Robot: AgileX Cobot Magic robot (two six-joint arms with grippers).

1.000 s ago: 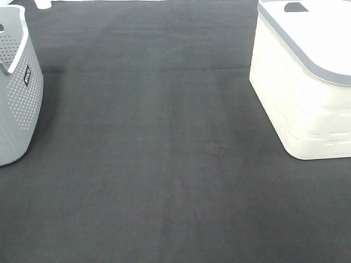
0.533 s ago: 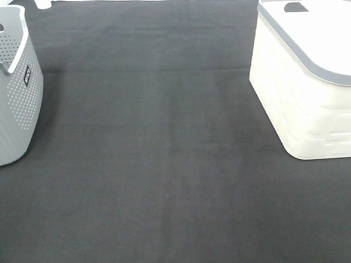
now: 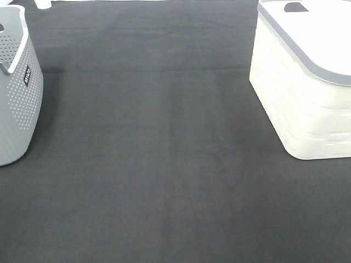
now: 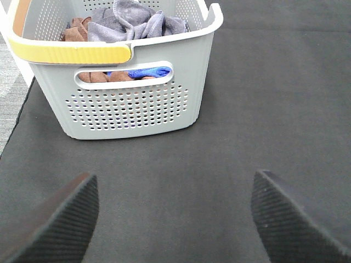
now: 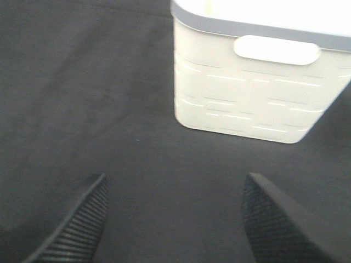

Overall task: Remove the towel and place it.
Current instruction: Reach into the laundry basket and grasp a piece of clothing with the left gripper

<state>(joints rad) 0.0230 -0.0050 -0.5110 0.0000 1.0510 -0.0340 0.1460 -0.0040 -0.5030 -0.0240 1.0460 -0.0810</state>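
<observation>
Left claw (image 4: 174,189) gaping before grey basket (image 4: 126,109), towel (image 4: 129,24) heaped inside beside brown cloth (image 4: 77,30)

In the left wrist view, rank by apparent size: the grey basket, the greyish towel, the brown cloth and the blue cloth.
1. grey basket
2. towel
3. brown cloth and blue cloth: both mostly hidden in the basket, so unranked.

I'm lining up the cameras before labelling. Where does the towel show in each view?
Exterior high: not seen; only the side of the grey basket shows, at the left edge.
Left wrist: the towel lies atop the pile inside the grey basket.
Right wrist: not in it; only the white bin shows.
Shared landmark: the black mat, in all three.
</observation>
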